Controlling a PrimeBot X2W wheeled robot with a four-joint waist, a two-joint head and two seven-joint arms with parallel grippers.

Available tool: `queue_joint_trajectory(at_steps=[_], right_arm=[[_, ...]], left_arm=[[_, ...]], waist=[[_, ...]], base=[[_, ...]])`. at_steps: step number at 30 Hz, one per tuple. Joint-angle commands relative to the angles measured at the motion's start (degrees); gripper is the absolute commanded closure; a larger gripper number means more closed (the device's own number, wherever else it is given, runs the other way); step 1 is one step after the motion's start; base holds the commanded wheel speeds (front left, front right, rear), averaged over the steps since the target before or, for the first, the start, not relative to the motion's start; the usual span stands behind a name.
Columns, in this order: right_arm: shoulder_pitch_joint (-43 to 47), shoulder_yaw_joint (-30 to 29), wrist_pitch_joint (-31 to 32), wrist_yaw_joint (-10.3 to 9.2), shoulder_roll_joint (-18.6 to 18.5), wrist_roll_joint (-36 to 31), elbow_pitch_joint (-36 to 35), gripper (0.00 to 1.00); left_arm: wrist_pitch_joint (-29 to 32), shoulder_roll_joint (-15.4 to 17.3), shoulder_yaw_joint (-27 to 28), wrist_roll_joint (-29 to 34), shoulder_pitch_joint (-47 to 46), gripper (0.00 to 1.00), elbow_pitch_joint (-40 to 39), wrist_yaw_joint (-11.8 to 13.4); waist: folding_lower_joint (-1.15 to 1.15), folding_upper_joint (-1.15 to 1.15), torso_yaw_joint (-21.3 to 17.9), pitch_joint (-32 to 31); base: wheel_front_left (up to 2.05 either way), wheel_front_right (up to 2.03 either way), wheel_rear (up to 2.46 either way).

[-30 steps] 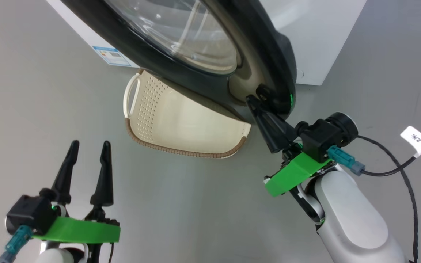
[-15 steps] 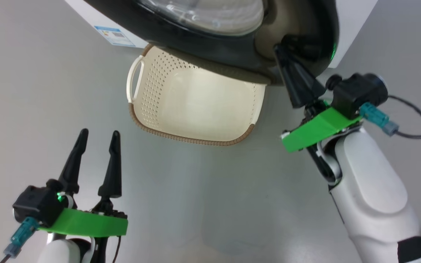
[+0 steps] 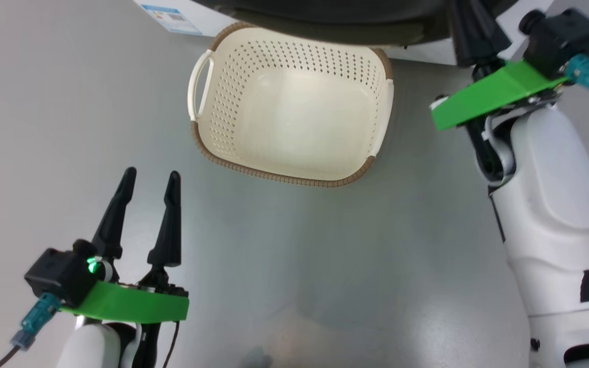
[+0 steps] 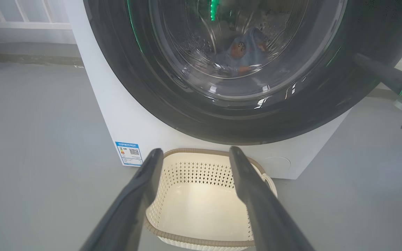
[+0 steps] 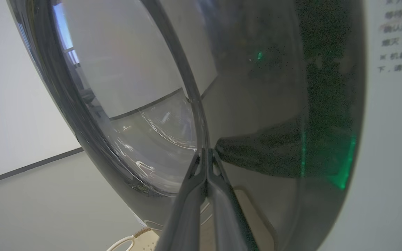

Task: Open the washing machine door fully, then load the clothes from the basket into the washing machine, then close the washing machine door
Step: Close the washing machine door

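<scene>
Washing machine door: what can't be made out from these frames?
- Whether the washing machine door is latched: left wrist view faces it head-on; head view cuts it at the top edge.
- Right end effector fingertips: cut off by the top edge in head view; contact with the door unclear in right wrist view.
- Clothes: blurred behind glass reflections, left wrist view; count unclear.
- Label print: too small, left wrist view.

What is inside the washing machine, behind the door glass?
Through the washing machine door glass, the clothes, blue fabric with an orange patch, lie in the steel drum. The door's black ring and reflections cover the rest of the drum.
</scene>
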Motion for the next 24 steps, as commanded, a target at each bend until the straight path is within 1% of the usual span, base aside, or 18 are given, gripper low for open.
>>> queue_joint_trajectory(at_steps=[1,6,10,12,18,24], right_arm=[[-2.0,-0.7,-0.3,0.01,1.3,-1.1,-0.4,1.00],[-6.0,-4.4,-0.3,0.01,1.3,-1.7,2.3,1.00],[-8.6,-5.9,-0.3,0.01,1.3,-3.3,4.1,1.00],[-9.5,-5.9,-0.3,0.01,1.3,-4.2,4.7,1.00],[-10.8,-5.1,-0.3,0.01,1.3,-3.6,5.5,1.00],[-8.5,-2.2,-0.3,0.01,1.3,-1.5,5.7,1.00]], left_arm=[[-0.4,1.1,1.6,-0.5,-1.3,0.00,-1.4,-0.1],[-0.4,1.0,0.1,-1.1,-2.3,0.00,-1.2,-0.1],[-0.4,1.0,-0.4,-1.4,-2.7,0.00,-1.1,-0.1],[-0.4,1.0,-0.5,-1.4,-2.9,0.00,-1.1,-0.1],[-0.4,1.0,-0.6,-1.4,-3.1,0.00,-0.9,-0.1],[-0.4,1.0,-0.1,-1.3,-3.2,0.00,-0.9,-0.1]], waist=[[0.00,0.00,0.6,1.2],[0.00,0.00,1.2,2.6],[0.00,0.00,1.6,3.2],[0.00,0.00,1.7,3.3],[0.00,0.00,1.3,3.0],[0.00,0.00,0.0,1.7]], base=[[0.00,0.00,0.00],[0.00,0.00,0.00],[0.00,0.00,0.00],[0.00,0.00,0.00],[0.00,0.00,0.00],[0.00,0.00,0.00]])
